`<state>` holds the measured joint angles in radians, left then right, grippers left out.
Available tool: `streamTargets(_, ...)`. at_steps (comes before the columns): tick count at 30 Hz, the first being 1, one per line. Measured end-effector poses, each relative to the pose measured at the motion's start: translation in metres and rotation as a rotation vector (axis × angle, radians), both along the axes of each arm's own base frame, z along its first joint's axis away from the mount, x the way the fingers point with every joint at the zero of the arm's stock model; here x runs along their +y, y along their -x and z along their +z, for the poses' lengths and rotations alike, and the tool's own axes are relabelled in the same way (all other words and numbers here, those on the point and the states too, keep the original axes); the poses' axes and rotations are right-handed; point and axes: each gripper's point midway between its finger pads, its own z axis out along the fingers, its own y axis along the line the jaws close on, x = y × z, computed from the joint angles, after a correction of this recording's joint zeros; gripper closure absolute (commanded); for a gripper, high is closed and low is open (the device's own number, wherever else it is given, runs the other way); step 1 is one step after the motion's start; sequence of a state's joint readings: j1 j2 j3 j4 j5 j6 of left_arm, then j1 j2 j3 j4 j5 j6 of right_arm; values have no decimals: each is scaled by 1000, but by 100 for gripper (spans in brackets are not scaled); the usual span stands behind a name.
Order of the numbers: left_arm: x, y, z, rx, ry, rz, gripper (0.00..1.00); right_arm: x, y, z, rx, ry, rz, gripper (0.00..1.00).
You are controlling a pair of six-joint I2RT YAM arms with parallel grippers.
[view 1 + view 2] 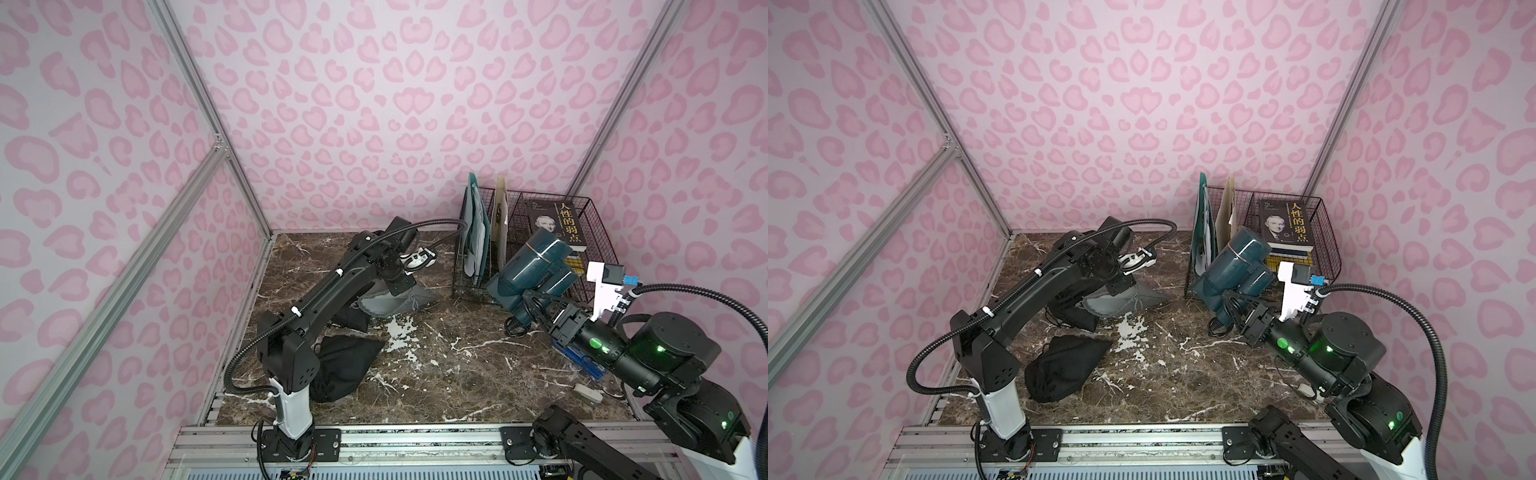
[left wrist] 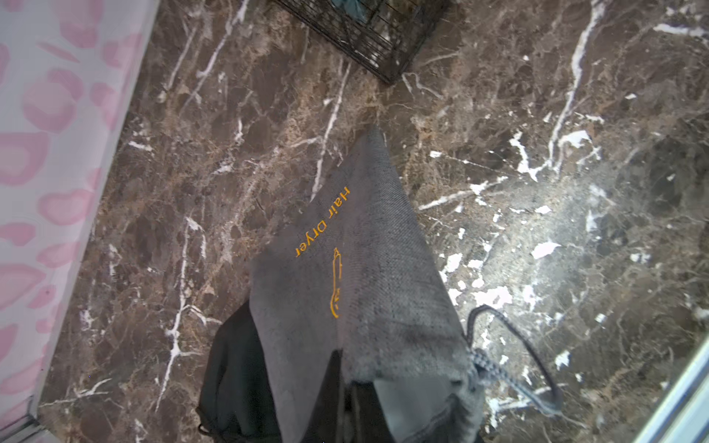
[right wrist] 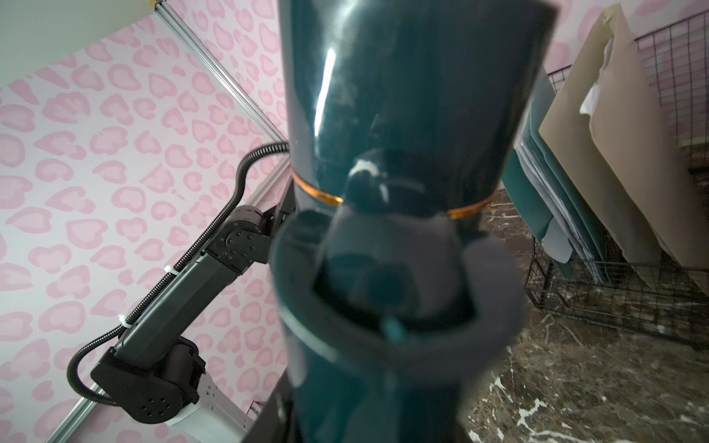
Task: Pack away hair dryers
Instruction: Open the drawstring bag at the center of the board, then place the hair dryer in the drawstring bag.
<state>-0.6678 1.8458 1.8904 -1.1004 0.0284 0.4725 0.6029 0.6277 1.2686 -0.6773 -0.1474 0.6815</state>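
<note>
Teal hair dryer (image 1: 534, 266) raised above the desk (image 1: 457, 374), gripped at its handle by the right pincer (image 1: 542, 305); the barrel tilts up and away from that pincer, in front of the wire basket (image 1: 592, 224); the left pincer (image 1: 402, 289), pressed together on the mouth edge of a grey pouch (image 2: 364, 287), stands well apart from the dryer; a black pouch (image 1: 345, 365) lies near the left arm's base.

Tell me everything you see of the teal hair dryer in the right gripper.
The teal hair dryer is glossy dark plastic with a thin orange band round its barrel. The right gripper is shut on its lower end, holding it tilted, barrel up, before the wire basket. Its bundled black cord hangs beneath.
</note>
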Motion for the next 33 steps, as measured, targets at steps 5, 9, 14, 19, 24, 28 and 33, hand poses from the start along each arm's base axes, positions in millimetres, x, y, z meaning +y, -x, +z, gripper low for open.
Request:
streamTargets(5, 4, 8, 9, 25, 24, 46, 99, 20, -13, -16, 57, 53, 55, 100)
streamTargets(9, 0, 4, 37, 19, 98, 94, 98, 36, -14, -39, 115, 73, 127, 100)
streamTargets(14, -16, -11, 66, 14, 182, 161, 99, 59, -13, -69, 191, 63, 237, 100)
streamTargets(19, -24, -16, 72, 42, 210, 226, 98, 80, -13, -98, 274, 58, 319, 100)
streamTargets(24, -21, -10, 66, 72, 194, 259, 99, 112, 1, -114, 303, 66, 434, 100)
streamTargets(28, -22, -2, 66, 84, 189, 258, 98, 138, 13, -131, 342, 112, 510, 100)
streamTargets(33, -25, 10, 76, 74, 200, 235, 98, 151, 3, -153, 379, 148, 486, 100)
